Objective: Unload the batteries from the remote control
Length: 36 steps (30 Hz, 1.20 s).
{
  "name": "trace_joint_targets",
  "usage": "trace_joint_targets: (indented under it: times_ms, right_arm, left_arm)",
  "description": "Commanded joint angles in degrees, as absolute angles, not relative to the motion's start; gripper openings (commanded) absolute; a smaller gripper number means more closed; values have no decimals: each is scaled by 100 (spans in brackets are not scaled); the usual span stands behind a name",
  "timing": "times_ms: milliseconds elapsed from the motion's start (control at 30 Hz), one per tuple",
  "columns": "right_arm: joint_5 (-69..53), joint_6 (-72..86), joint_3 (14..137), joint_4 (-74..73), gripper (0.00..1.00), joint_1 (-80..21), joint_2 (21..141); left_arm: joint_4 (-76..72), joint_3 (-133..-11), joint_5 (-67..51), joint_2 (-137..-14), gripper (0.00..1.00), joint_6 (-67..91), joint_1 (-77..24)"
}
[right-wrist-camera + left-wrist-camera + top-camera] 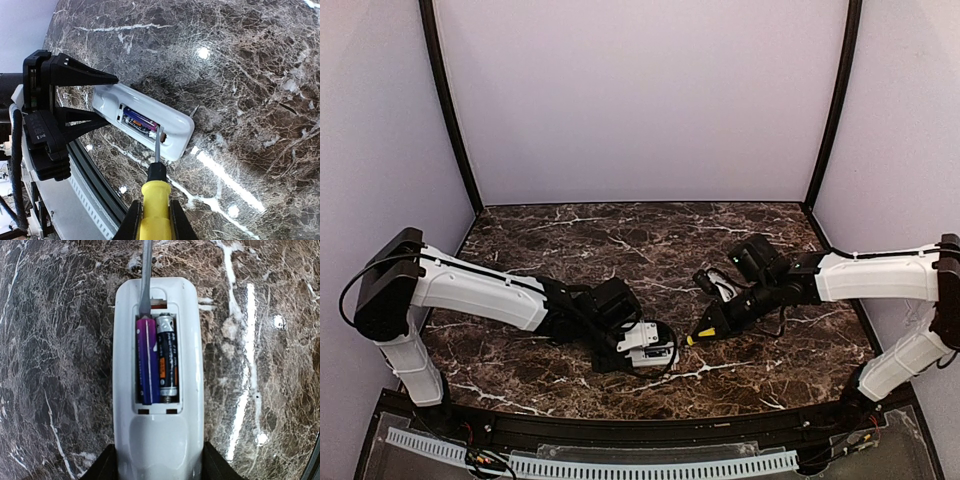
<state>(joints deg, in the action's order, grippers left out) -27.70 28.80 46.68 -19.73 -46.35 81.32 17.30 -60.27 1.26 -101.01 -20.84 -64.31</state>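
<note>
The white remote control lies on the marble with its open compartment facing up. My left gripper is shut on its near end, one black finger on each side. Two batteries lie side by side in the compartment, a purple one and a black-and-orange one. My right gripper is shut on the yellow handle of a screwdriver. The screwdriver's grey blade reaches into the compartment, its tip against the far end of the purple battery. The top view shows both grippers meeting at the remote control.
The dark marble tabletop is enclosed by pale walls on three sides. A black rail and a white slotted strip run along the near edge. A black cable hangs by the left arm's body.
</note>
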Motion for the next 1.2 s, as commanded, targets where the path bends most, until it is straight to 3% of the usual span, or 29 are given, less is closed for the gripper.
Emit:
trace_joint_targets:
  times_ms: [0, 1167]
  right_arm:
    - [-3155, 2671, 4667, -1309, 0, -4668, 8242]
    - [-3598, 2418, 3955, -348, 0, -4126, 9004]
  left_arm:
    - [1144, -5993, -445, -9850, 0, -2311, -6627]
    - [856, -5799, -492, -10035, 0, -2382, -6634]
